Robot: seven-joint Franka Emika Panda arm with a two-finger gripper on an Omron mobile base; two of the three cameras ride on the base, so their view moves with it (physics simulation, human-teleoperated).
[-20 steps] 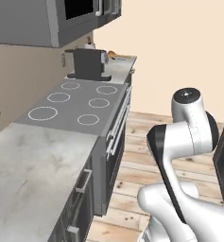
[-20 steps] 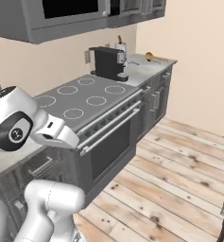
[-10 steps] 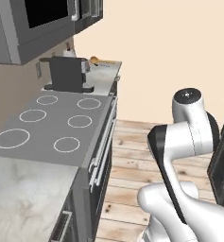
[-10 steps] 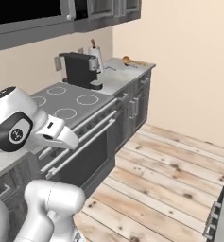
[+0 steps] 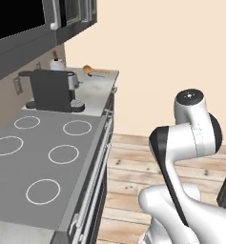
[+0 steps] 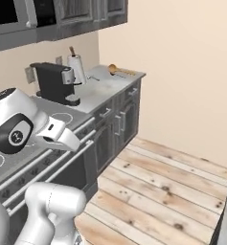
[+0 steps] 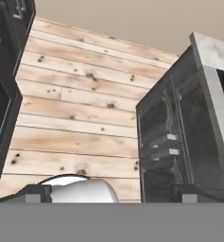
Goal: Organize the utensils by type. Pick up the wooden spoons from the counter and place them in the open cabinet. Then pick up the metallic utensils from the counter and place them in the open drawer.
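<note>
A wooden spoon lies at the far end of the light grey counter, its bowl toward the wall; it also appears in the right base view as a wooden spoon on the counter. The metallic utensils are too small to make out from here. Dark wall cabinets hang above the counter. A drawer front with a silver handle sits under the slab; I cannot tell whether it is open. My gripper is open and empty, aimed at the wooden floor, far from the counter.
A black coffee machine and a paper towel roll stand between the stove top and the spoon. Low dark cupboards with silver handles flank the plank floor.
The whole scene has shifted: the base has driven along the stove toward the far counter, which now looks closer. The arm's pose and the open gripper are unchanged.
</note>
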